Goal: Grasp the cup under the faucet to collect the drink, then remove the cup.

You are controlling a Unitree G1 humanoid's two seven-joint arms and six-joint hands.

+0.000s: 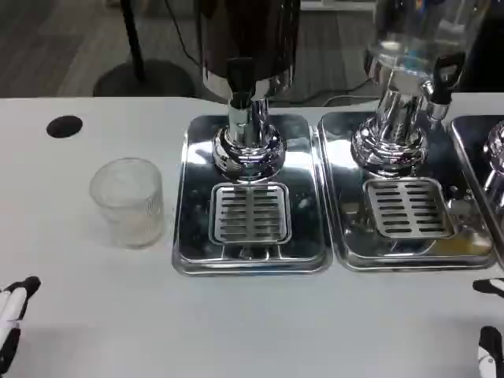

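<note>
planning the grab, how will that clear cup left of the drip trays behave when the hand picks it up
The cup looks like thin clear plastic and appears empty, so it is probably light and may flex under a hard squeeze. It stands upright on the table, fairly tall, so a sideways nudge could tip it. Its ribbed lower wall may aid grip.

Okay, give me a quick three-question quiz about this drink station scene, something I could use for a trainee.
1. True or false: the clear ribbed plastic cup stands on the slotted metal drain grate.
2. Which is nearest the cup? A) the dark dispenser's black tap handle B) the black round spot on the table C) the robot's right hand
3. Which hand is on the cup's side of the table?

Key: 1 false, it stands on the white table. 2 B. 3 the left hand.
</note>
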